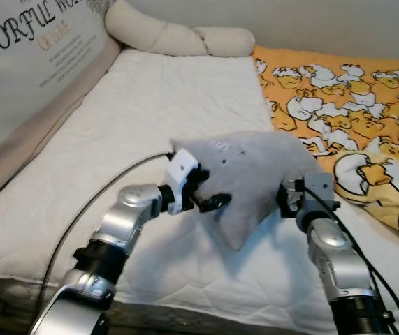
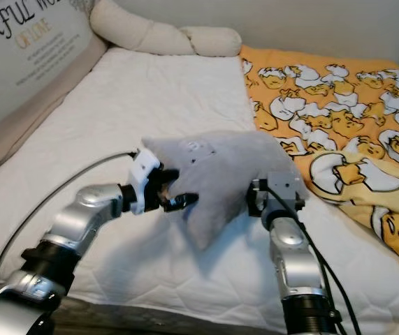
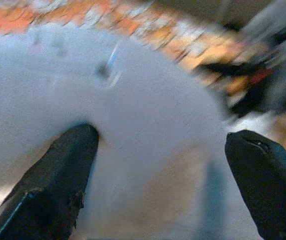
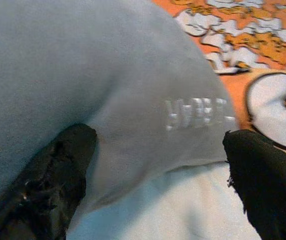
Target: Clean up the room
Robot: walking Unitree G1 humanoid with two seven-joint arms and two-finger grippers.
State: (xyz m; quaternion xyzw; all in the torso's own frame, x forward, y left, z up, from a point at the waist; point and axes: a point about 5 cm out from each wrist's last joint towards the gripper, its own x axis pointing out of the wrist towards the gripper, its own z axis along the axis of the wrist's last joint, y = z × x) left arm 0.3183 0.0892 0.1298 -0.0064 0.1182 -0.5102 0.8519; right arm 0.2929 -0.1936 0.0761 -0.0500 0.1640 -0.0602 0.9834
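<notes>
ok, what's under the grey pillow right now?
The grey pillow is lifted between the left gripper and right gripper, both open against its sides. Below its hanging corner lies the white mattress, in shadow; the pillow covers the patch directly behind it.

A white quilted mattress [image 1: 150, 125] fills the frame's centre. An orange duck-print blanket [image 1: 353, 118] covers its right side; a cream bolster [image 1: 178, 35] lies along the top.

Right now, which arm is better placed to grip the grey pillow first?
Probably the left: the left tool presses into the grey pillow, fingers open. The right tool, also open, sits at its edge.
</notes>
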